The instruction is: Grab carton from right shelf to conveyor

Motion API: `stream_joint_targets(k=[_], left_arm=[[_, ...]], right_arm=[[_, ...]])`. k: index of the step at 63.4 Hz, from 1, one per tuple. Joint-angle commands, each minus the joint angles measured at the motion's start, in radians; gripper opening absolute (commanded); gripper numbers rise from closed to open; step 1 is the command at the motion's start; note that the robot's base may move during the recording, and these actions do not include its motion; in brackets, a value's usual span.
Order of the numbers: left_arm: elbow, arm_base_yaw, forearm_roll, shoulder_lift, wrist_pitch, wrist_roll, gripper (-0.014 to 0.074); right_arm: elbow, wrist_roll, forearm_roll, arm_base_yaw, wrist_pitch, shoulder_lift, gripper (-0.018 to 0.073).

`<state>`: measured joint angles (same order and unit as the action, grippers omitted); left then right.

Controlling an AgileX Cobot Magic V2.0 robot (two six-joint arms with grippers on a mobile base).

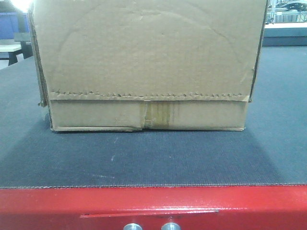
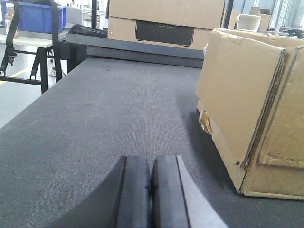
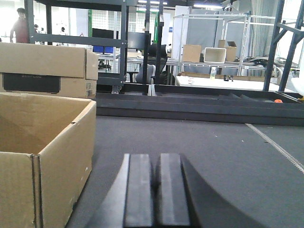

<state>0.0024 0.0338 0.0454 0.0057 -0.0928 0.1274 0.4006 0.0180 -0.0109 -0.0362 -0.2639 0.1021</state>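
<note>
Nearest the front camera, two small silver bolts [image 1: 151,226] are seen low on the glossy red metal frame [image 1: 153,203] of the conveyor, and behind it the wide dark grey textured fabric belt [image 1: 144,158] is spread. On that belt the carton [image 1: 146,64], a large plain brown corrugated cardboard box, is set upright, its jagged flap seam run across the face and a yellowed tape strip [image 1: 156,115] placed at the centre. To the left of the carton, the left pincer [image 2: 151,197] is held just above the belt with its black pads pressed together on nothing (the carton's side lies well apart, to its right). To the right, the right pincer [image 3: 156,194] is likewise closed and empty, with the carton's open top seen beside it.
</note>
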Motion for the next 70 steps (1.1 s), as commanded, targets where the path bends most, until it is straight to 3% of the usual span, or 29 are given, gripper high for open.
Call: stream_joint_targets(k=[1, 29, 46, 58, 61, 70], left_arm=[[-0.002, 0.002, -0.005, -0.006, 0.011, -0.004, -0.0006], [-0.002, 0.002, -0.005, -0.006, 0.011, -0.004, -0.0006], [-0.002, 0.002, -0.005, -0.006, 0.011, -0.004, -0.0006], [-0.002, 0.002, -0.005, -0.006, 0.011, -0.004, -0.0006], [-0.002, 0.002, -0.005, -0.006, 0.011, -0.004, -0.0006], [-0.002, 0.002, -0.005, -0.006, 0.013, -0.004, -0.0006]], right_arm=[[-0.002, 0.01, -0.008, 0.005, 0.025, -0.003, -0.0067], [-0.024, 0.01, -0.004, 0.005, 0.03, -0.008, -0.0067], [-0.241, 0.01, 0.064, 0.007, 0.142, -0.045, -0.0067], [-0.401, 0.01, 0.141, 0.087, 0.282, -0.102, -0.0067], [-0.401, 0.01, 0.131, 0.091, 0.21, -0.102, -0.0067], [-0.401, 0.01, 0.084, 0.074, 0.207, -0.102, -0.0067]])
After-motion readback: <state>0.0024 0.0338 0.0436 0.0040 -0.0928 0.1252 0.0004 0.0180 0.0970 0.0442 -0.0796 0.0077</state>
